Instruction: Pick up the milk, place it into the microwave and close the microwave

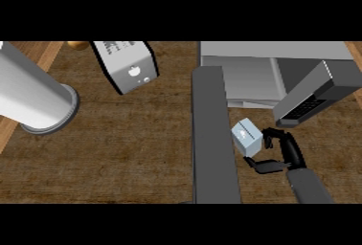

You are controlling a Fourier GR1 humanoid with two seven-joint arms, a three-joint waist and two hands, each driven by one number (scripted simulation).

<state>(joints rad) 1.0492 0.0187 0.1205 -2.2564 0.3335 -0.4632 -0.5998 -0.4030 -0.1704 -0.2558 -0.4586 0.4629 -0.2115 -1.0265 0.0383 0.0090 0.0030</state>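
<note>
I count one milk carton, pinched by my right hand between the open microwave and its door; brown counter lies leftward.

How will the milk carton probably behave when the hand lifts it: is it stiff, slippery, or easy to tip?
The milk carton looks boxy with flat faces, so it is probably stiff and will not roll. Its smooth sides may slip between the right hand's fingers and thumb curled round it. It appears tilted, taller than wide, so it could tip when set down.
</note>
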